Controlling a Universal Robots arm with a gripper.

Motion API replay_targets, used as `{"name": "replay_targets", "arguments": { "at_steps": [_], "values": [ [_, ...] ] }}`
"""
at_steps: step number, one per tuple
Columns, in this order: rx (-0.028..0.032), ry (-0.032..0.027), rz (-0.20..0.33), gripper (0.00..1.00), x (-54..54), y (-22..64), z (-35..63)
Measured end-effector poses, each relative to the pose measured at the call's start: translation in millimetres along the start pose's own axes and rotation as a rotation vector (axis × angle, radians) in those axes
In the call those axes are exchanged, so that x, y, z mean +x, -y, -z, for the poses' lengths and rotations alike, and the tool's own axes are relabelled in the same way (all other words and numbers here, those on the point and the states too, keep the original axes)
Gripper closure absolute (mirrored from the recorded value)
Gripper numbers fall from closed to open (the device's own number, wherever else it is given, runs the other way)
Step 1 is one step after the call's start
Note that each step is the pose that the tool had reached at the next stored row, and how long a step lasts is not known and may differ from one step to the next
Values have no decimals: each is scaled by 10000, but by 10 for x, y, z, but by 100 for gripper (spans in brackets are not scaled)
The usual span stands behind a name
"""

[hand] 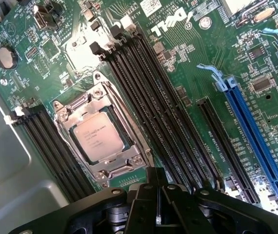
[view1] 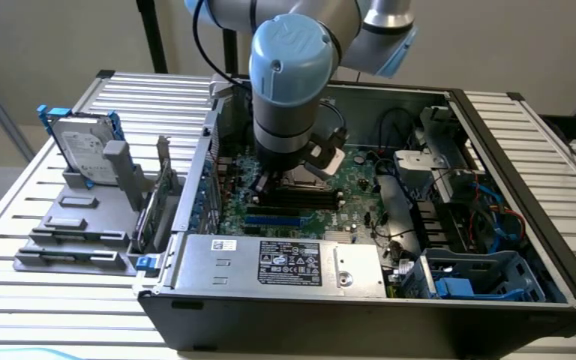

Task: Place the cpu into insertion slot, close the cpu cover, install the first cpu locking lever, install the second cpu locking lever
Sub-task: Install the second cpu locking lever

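CPU [hand: 97, 138] seated, cpu cover [hand: 101, 130] down over it; gripper [hand: 153, 195], jaws pressed together and empty, should press the locking lever [hand: 138, 139] squarely, without sideways slip.

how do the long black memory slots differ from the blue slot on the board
Colour: the memory slots are black, the blue slot is bright blue.
Number: the memory slots run in banks of several side by side, on both sides of the cpu; the blue slot stands alone beside a shorter black slot.
Both are long, narrow, empty and run roughly parallel across the green board.
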State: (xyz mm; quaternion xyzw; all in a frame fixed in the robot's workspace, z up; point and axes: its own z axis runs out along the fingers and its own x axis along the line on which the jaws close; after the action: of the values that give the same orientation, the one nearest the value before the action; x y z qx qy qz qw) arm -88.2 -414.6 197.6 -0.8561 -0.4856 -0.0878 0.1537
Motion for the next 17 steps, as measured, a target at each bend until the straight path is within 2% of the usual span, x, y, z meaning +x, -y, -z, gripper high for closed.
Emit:
{"name": "replay_targets", "arguments": {
  "at_steps": [10,17],
  "values": [
    [-10,-6,-23,89,11,20,-33],
    [-54,-12,-42,89,13,34,-48]
  ]
}}
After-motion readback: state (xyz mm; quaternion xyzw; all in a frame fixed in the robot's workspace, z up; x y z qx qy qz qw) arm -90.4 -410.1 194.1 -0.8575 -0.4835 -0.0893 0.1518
